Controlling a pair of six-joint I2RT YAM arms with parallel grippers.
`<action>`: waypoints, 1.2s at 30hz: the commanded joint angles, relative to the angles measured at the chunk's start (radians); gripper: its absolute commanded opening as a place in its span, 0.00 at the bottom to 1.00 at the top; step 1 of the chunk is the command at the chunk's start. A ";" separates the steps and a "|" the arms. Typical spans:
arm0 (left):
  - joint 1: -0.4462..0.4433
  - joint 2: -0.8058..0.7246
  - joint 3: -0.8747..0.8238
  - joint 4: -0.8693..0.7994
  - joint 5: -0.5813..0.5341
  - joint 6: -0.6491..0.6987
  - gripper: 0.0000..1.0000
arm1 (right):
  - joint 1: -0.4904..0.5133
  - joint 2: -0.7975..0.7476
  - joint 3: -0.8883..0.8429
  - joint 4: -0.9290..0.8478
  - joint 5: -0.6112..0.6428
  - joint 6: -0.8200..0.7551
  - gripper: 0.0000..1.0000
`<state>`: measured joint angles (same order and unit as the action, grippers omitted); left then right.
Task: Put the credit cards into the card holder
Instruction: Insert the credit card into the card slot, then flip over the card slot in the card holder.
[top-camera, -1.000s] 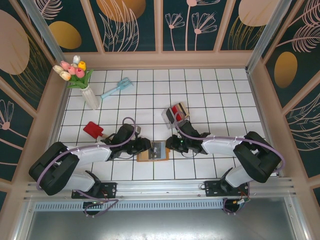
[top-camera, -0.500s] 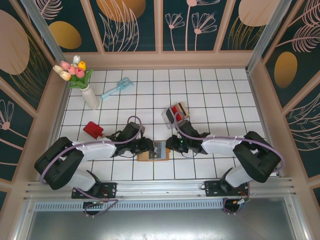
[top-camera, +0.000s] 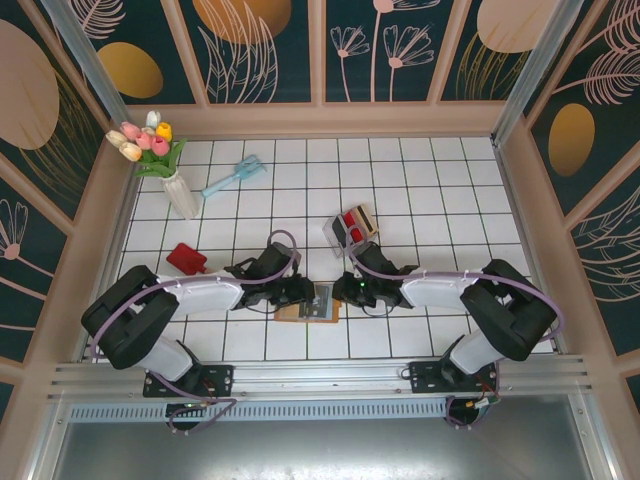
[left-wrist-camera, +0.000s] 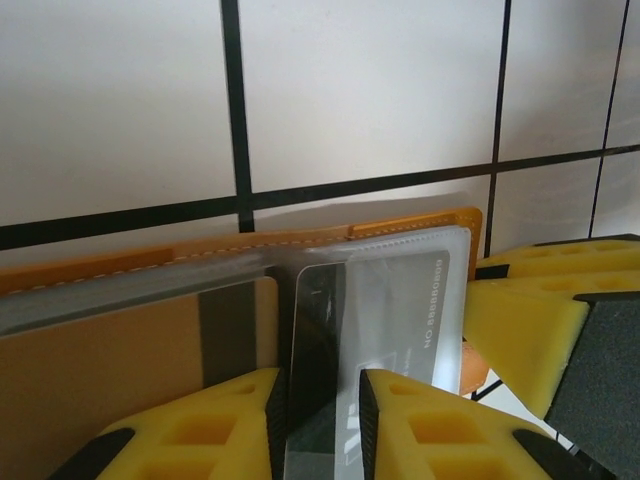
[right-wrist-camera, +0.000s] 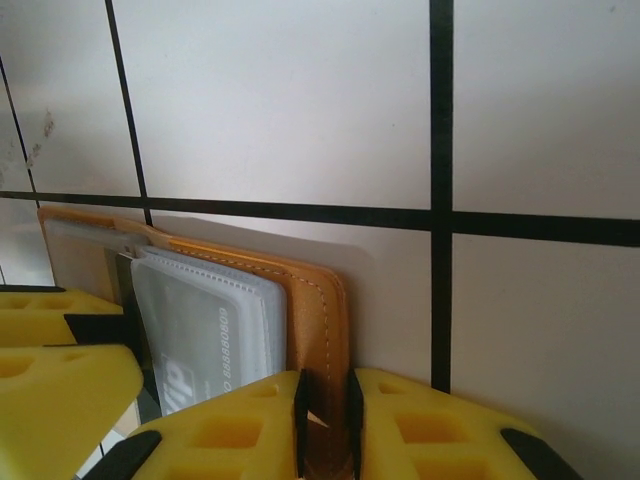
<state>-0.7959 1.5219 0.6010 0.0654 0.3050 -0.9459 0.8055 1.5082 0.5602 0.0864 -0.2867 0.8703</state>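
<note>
White tiles (left-wrist-camera: 350, 90) below: left claw (left-wrist-camera: 320, 430) is part open over grey card (left-wrist-camera: 335, 370), lengthwise ahead into wallet (left-wrist-camera: 420, 220); right claw (right-wrist-camera: 325, 420) clamps wallet's edge.

the left gripper (left-wrist-camera: 320, 430) has its yellow fingers (left-wrist-camera: 200, 435) apart over a grey card (left-wrist-camera: 375, 320), which lies partly inside a clear sleeve of the orange-brown card holder (left-wrist-camera: 410, 222). beside it sits a tan card (left-wrist-camera: 120, 350) with a dark stripe. the right gripper (left-wrist-camera: 486, 282) meets the holder's right edge, over the white tiled floor (left-wrist-camera: 360, 90).
</note>
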 joint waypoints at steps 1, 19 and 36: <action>-0.017 0.007 0.025 -0.017 0.014 0.021 0.28 | 0.019 0.023 -0.002 0.020 -0.017 -0.003 0.22; -0.021 -0.059 0.038 -0.083 -0.077 0.006 0.38 | 0.016 -0.037 0.048 -0.143 0.155 -0.030 0.32; 0.068 -0.219 -0.003 -0.256 -0.261 0.068 0.56 | 0.054 -0.104 0.102 -0.166 0.097 -0.098 0.35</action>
<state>-0.7498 1.3312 0.6266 -0.1795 0.0284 -0.8974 0.8455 1.3834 0.6197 -0.1024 -0.1413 0.8051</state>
